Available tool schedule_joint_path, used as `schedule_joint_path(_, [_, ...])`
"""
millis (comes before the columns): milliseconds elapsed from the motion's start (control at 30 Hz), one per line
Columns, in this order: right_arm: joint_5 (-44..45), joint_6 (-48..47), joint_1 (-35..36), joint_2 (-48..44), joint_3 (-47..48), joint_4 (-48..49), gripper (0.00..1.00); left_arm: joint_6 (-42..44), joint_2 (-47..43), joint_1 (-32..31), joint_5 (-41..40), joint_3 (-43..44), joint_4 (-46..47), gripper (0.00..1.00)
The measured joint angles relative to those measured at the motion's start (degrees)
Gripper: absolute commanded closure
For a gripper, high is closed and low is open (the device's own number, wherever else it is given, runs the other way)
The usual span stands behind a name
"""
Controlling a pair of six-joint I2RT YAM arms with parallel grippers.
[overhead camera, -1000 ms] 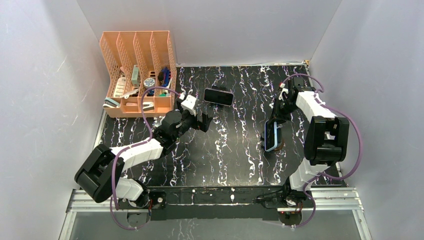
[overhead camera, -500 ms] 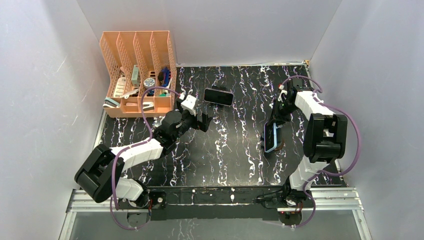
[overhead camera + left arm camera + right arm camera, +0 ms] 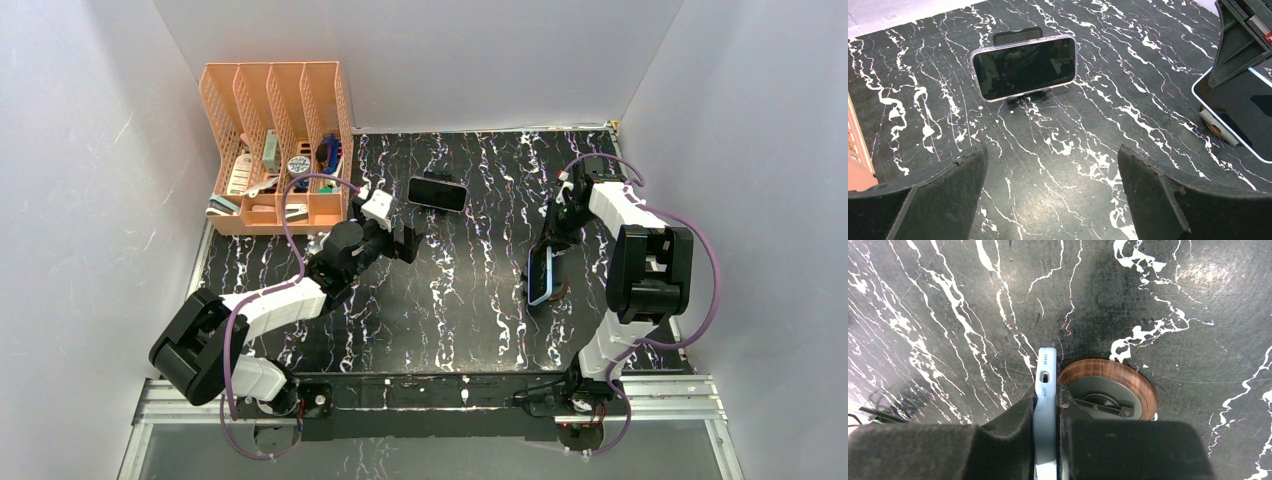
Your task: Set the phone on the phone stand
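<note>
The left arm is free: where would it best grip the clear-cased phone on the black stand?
Probably an overhanging short end of the clear-cased phone, pinched face-to-back from the side; the black stand blocks its middle and lower edge.

right gripper (image 3: 549, 248) | barely moved | phone (image 3: 540, 276) still held in it

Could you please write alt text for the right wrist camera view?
The right hand pinches a pale blue phone edge-on, beside a round wood-rimmed stand on the black, white-veined table.
</note>
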Motion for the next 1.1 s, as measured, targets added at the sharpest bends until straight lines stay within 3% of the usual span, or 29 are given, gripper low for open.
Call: schedule_joint_path(1100, [-0.9, 0.4, 0.0, 1.3, 0.0, 0.2, 0.94, 1.0, 0.1, 0.0, -0.8, -1.8, 0.3, 0.02])
